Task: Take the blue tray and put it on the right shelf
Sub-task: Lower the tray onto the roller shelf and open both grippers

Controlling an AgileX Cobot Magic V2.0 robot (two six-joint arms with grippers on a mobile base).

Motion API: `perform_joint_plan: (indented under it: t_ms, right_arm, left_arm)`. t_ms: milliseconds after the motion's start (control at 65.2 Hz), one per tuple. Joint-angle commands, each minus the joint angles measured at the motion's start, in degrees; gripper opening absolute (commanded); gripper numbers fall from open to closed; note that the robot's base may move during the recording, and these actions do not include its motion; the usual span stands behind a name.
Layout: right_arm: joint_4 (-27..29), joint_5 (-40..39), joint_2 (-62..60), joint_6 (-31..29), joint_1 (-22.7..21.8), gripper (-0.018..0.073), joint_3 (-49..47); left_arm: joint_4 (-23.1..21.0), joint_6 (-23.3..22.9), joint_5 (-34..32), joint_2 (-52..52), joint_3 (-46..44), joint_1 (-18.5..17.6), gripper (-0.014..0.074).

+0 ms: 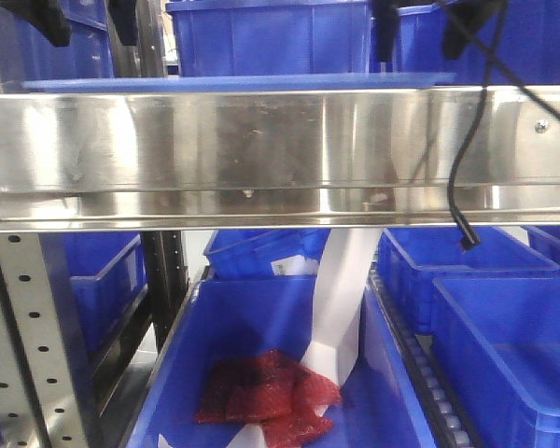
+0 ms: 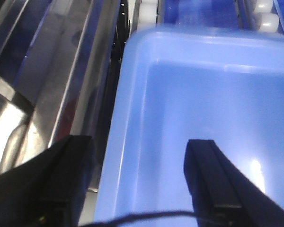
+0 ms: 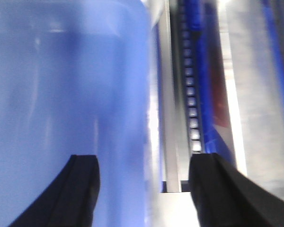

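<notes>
Tray (image 2: 203,104) rim sits between each end effector's spread jaws.

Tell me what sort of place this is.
Probably a warehouse or factory parts store. A steel shelf on perforated uprights holds rows of deep blue bins, with roller tracks beside them. A pale blue tray lies between both open grippers, left and right.

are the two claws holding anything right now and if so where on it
Nothing is clamped. Both claws are open, each straddling a side rim of the blue tray: left claw over its left rim, right claw over its right rim, fingers apart.
</notes>
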Motion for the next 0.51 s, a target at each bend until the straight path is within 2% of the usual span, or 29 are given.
perform_joint_plan:
  t_ms: [0,138,199,245,338,399,491]
  right_arm:
    - [-2.3,-1.6,-3.3,-0.7,-0.8,0.0511,-2.1]
    - [-2.1,-1.7,-3.4,-0.7,-0.6,0.0508,-2.3]
    - [-1.5,-1.5,-3.5,-1.1,-0.4,0.0478,-2.6]
    - [-0.7,-1.1,-3.6,-2.5,-0.3,0.0417,-3.1]
    - [1.6,-0.5,-3.6,-5.4,-0.3,0.0187,-4.3]
    - [2.2,-1.0,-3.6,-5.4,-0.3,0.0043,-4.3]
    - [2.7,-1.7,-3.6,-5.3,-0.3,0.007,-4.3]
  left_arm:
    - [2.0,-0.7,-3.2,-2.8,-2.3,0.2,0.0334]
    - [1.4,-1.0,-1.4,-3.2,-2.4,0.2,0.0314]
    - [-0.7,-1.0,-1.4,-3.6,-2.4,0.2,0.0233]
    - [-2.3,-1.0,-1.8,-4.0,-2.4,0.2,0.0148]
    - [-3.7,-1.0,-3.5,-4.1,-2.4,0.2,-0.0062]
    - [-4.0,-1.0,-4.9,-3.9,-2.4,0.2,-0.0027]
    - [-5.2,-1.0,-6.9,-3.9,-2.4,0.2,-0.0045]
